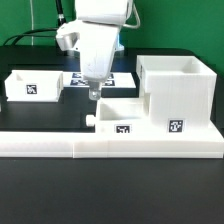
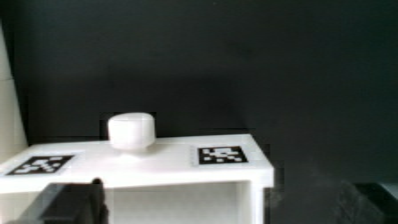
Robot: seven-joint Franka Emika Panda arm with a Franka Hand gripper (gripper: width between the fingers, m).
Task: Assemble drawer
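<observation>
The drawer's large white cube-like housing (image 1: pixel 176 92) stands at the exterior view's right, with a tag on its front. One small knobbed tray (image 1: pixel 117 113) lies against its left side, knob (image 1: pixel 90 118) pointing left. A second tray (image 1: pixel 34 85) sits apart at the far left. My gripper (image 1: pixel 93 92) hangs just above the knob end of the first tray. In the wrist view this tray (image 2: pixel 151 160) shows its knob (image 2: pixel 130 130) and two tags. My gripper (image 2: pixel 228 205) is open and empty, its dark fingers (image 2: pixel 80 200) hanging near the tray's knob end.
The long low white L-shaped border wall (image 1: pixel 110 146) runs along the front, against the tray and housing. The marker board (image 1: pixel 122 76) lies flat behind the arm. The table top is black (image 1: pixel 60 195).
</observation>
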